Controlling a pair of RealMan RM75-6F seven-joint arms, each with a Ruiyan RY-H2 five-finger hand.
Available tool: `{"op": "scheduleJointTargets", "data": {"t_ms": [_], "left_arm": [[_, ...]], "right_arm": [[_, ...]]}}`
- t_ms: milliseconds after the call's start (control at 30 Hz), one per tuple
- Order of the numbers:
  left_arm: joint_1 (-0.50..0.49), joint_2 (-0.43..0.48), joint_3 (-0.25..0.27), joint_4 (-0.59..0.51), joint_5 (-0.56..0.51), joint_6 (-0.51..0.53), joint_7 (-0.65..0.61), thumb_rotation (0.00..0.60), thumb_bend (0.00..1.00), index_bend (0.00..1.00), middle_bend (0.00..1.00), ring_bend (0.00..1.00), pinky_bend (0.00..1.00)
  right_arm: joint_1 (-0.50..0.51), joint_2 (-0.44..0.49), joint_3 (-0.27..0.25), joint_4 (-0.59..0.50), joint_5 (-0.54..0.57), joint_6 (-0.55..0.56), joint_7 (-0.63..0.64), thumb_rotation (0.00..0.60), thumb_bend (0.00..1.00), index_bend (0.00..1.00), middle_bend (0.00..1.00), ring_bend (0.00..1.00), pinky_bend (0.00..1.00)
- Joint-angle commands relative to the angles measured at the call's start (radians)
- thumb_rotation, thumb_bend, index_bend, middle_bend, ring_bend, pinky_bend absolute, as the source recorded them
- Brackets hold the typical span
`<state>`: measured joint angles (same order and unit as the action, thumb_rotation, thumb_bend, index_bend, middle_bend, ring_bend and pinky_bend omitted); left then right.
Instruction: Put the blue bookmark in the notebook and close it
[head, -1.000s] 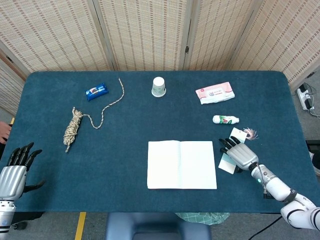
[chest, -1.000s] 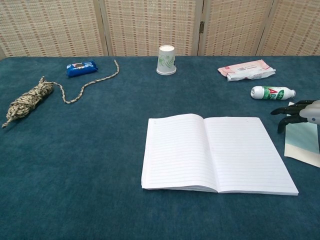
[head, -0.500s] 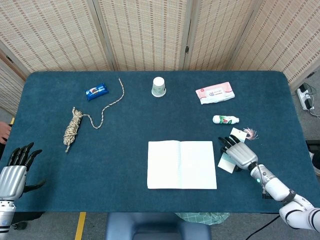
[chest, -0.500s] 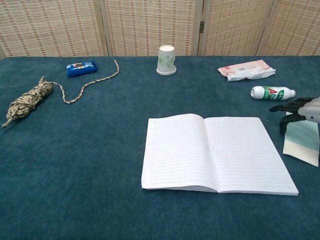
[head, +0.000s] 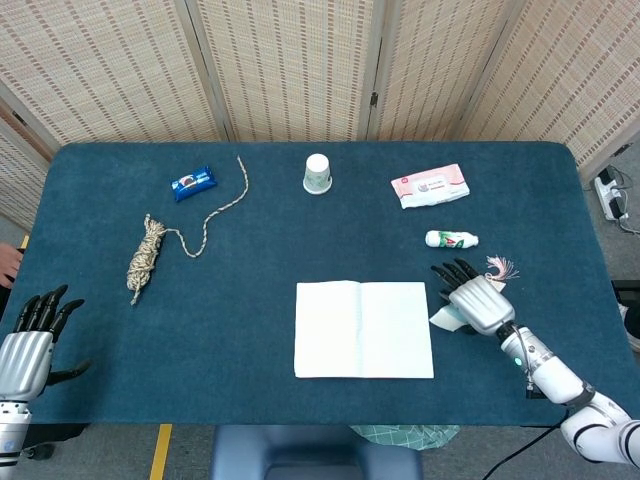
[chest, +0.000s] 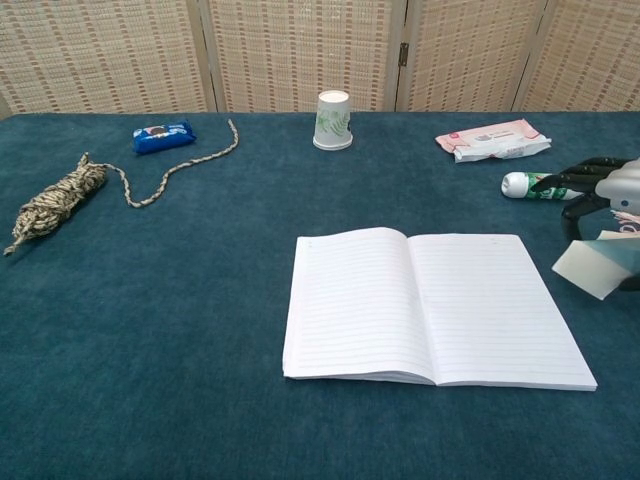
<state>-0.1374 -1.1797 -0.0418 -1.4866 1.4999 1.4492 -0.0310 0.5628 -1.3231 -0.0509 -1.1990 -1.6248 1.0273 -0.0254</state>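
The notebook (head: 363, 329) (chest: 435, 305) lies open and flat at the table's front centre, blank lined pages up. Just right of it, my right hand (head: 472, 300) (chest: 600, 180) holds the pale blue bookmark (chest: 598, 265) (head: 445, 318), which hangs tilted a little above the cloth near the notebook's right edge. The hand covers most of the card in the head view. Its pink tassel (head: 498, 266) shows behind the hand. My left hand (head: 30, 340) hovers off the table's front left corner, fingers spread and holding nothing.
Along the back stand a paper cup (head: 317, 173), a pink wipes packet (head: 429, 186) and a blue snack packet (head: 193, 183). A small white bottle (head: 452, 239) lies just behind my right hand. A coiled rope (head: 150, 250) sits at the left.
My right hand has lifted the bookmark off the cloth and shifted it left toward the notebook; the card now hangs tilted. The left hand and notebook have not moved.
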Motion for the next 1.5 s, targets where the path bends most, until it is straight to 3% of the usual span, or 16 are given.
{"op": "scheduleJointTargets", "data": {"t_ms": [33,500,1000,1367,1500], "left_arm": [[0.001,0.001,0.001,-0.002,0.002,0.003,-0.001,0.6,0.17,0.2,0.06,0.0,0.0],[0.007,0.007,0.0,-0.009,0.007,0.018,-0.004,0.6,0.17,0.21,0.06,0.0,0.0],[0.011,0.014,-0.005,-0.011,0.006,0.028,-0.017,0.6,0.17,0.21,0.06,0.0,0.0],[0.01,0.011,-0.006,-0.009,0.004,0.024,-0.009,0.6,0.17,0.21,0.06,0.0,0.0],[0.01,0.009,-0.006,-0.009,0.005,0.026,-0.007,0.6,0.17,0.21,0.06,0.0,0.0]], "right_arm": [[-0.001,0.004,0.007,-0.005,-0.016,0.024,-0.002,0.6,0.15,0.49,0.09,0.01,0.0],[0.116,0.0,0.024,-0.099,-0.129,0.011,-0.017,0.6,0.15,0.48,0.09,0.01,0.0],[0.219,-0.068,-0.073,-0.061,-0.329,0.051,0.075,0.6,0.15,0.48,0.08,0.02,0.0],[0.2,-0.062,-0.123,-0.039,-0.349,0.098,0.088,0.6,0.15,0.46,0.08,0.02,0.0],[0.191,-0.063,-0.128,-0.03,-0.336,0.097,0.084,0.6,0.15,0.4,0.08,0.02,0.0]]}}
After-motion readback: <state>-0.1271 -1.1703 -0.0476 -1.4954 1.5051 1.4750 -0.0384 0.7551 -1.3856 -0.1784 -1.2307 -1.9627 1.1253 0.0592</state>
